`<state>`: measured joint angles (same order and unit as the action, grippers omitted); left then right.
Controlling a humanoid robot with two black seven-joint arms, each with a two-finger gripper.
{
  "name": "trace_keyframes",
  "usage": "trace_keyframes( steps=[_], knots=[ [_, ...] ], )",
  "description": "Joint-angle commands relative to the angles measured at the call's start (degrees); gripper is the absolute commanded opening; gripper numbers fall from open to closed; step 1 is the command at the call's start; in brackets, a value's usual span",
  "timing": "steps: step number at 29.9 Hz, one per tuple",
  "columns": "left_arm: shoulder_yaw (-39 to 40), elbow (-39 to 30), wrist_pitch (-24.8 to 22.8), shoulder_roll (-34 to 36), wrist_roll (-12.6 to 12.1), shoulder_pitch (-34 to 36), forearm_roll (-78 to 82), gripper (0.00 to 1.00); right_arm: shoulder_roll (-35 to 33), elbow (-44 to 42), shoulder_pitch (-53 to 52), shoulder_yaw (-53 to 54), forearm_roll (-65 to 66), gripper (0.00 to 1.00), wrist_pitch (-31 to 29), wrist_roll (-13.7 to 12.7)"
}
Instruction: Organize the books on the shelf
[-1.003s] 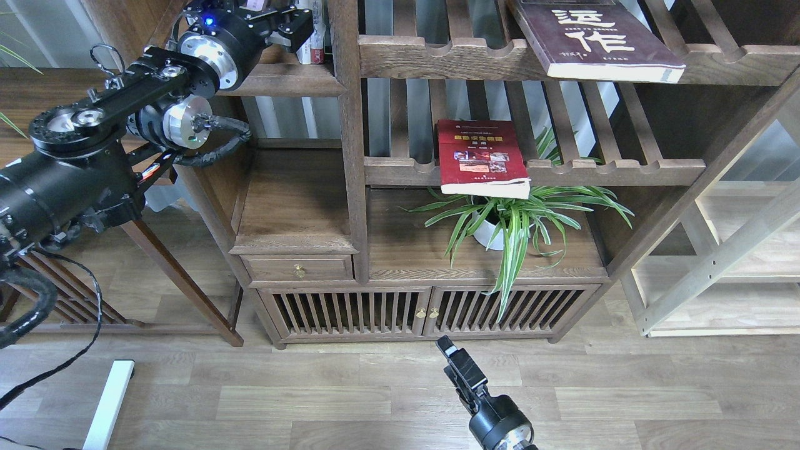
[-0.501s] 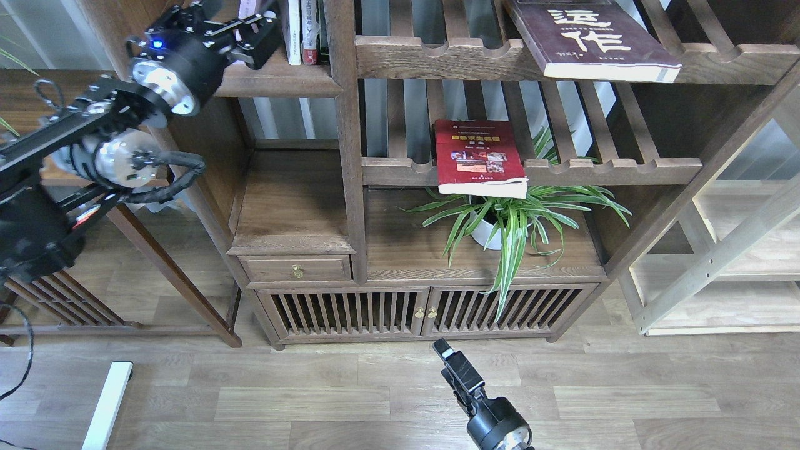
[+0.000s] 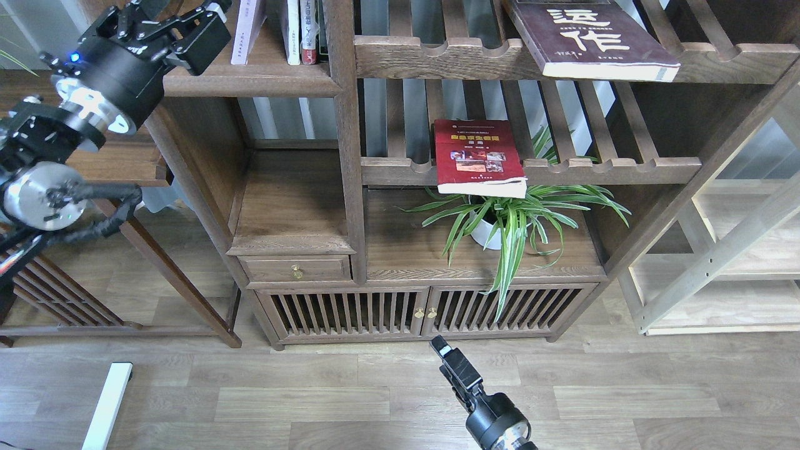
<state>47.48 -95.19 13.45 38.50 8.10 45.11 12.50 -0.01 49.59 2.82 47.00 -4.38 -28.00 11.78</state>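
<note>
Pulled back leftward off the shelf now, left gripper released and holding nothing, with the pale lavender-white book left leaning on the shelf, just beside the thin upright volumes at its right end. Probably one book placed, then, with two to go: maroon book lying flat at the front rail of the upper slatted rack, red book overhanging the front rail of the lower slatted rack. Right gripper low over the floor, carrying nothing; open or closed, cannot tell.
</note>
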Motion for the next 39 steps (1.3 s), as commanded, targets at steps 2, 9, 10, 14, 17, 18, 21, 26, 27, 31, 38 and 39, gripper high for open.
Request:
trace_keyframes(
  steps=[2, 9, 10, 14, 17, 18, 21, 26, 27, 31, 38, 39],
  knots=[
    [4.54, -4.92, -3.5, -0.27, 0.25, -6.34, -0.02, 0.97, 0.01, 1.3, -2.46, 1.07, 0.95, 0.99, 0.0, -0.01],
    [8.86, -4.83, -15.29, -3.95, 0.07, -12.15, -0.11, 0.97, 0.01, 0.77, -5.9, 1.16, 0.42, 0.99, 0.0, 0.61],
    [9.64, -4.66, -16.6, -5.44, -0.01, -12.68, -0.02, 0.98, 0.01, 0.86, -5.81, 0.81, 0.51, 0.99, 0.0, 0.52],
    [11.14, -4.13, -20.12, -9.93, 0.07, -13.91, -0.02, 0.98, 0.01, 1.47, -5.98, 0.19, 0.6, 0.99, 0.0, -0.01],
    [12.2, -3.34, -23.28, -12.3, 0.16, -15.14, -0.02, 0.98, 0.01, 1.65, -7.03, 0.19, 0.86, 0.99, 0.0, -0.09],
    [12.46, -3.17, -24.25, -12.83, 0.16, -15.49, -0.02, 0.98, 0.01, 1.91, -7.73, 0.45, 0.78, 0.99, 0.0, -0.09],
    [13.08, -2.64, -27.24, -13.28, 0.25, -17.16, -0.02, 0.98, 0.01, 3.05, -9.49, 1.16, 0.86, 0.99, 0.0, -0.09],
    [13.69, 0.61, -36.81, -14.42, 0.25, -20.24, -0.02, 0.98, 0.01, 6.04, -10.2, 1.95, 0.6, 0.99, 0.0, -0.09],
    [13.96, 1.4, -38.57, -14.77, 0.25, -20.76, -0.02, 0.98, 0.01, 6.83, -10.11, 1.69, 0.6, 0.99, 0.0, -0.09],
    [16.85, 3.34, -41.45, -18.19, 0.42, -25.5, -0.02, 0.98, -0.87, 7.8, -11.07, 1.86, 0.6, 0.98, 0.0, -0.09],
    [19.67, 8.26, -41.45, -24.26, 0.6, -30.96, -0.11, 0.98, -3.24, 9.21, -15.03, 3.44, 0.69, 0.98, 0.0, -0.88],
    [19.67, 8.35, -41.45, -25.05, 0.51, -31.31, -0.19, 0.98, -3.68, 9.29, -15.47, 3.44, 0.6, 0.99, 0.0, -0.89]
  ],
)
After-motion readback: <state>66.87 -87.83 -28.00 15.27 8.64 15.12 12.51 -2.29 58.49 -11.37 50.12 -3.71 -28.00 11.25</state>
